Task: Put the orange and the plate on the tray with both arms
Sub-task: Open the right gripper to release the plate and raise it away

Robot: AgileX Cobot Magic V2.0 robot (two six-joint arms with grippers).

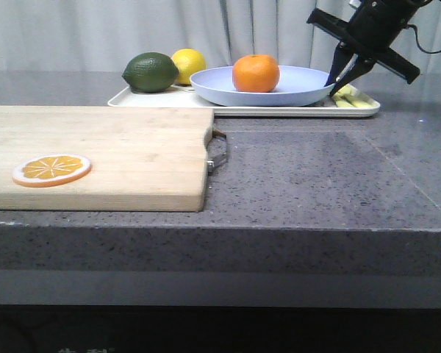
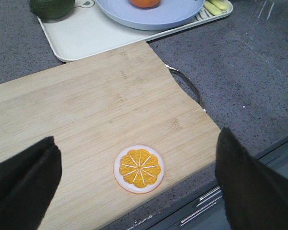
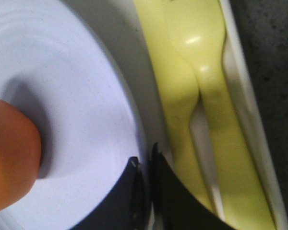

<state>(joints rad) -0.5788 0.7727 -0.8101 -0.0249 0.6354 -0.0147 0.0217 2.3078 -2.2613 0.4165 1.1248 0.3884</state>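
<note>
The orange (image 1: 256, 73) sits in the lavender-blue plate (image 1: 294, 87), which lies on the cream tray (image 1: 162, 101) at the back of the counter. My right gripper (image 1: 335, 85) is at the plate's right edge. In the right wrist view the right gripper (image 3: 145, 165) is shut on the plate's rim (image 3: 77, 96), one finger inside and one outside, with the orange (image 3: 9, 158) close by. My left gripper (image 2: 138, 143) is open and empty above the cutting board; it does not show in the front view. The plate (image 2: 134, 17) and tray (image 2: 86, 38) lie beyond it.
A wooden cutting board (image 1: 95, 154) with a metal handle holds a flat orange slice (image 1: 52, 170) at the front left. A dark green fruit (image 1: 151, 72) and a lemon (image 1: 189, 65) sit on the tray's left. Yellow cutlery (image 3: 201, 96) lies on the tray's right end.
</note>
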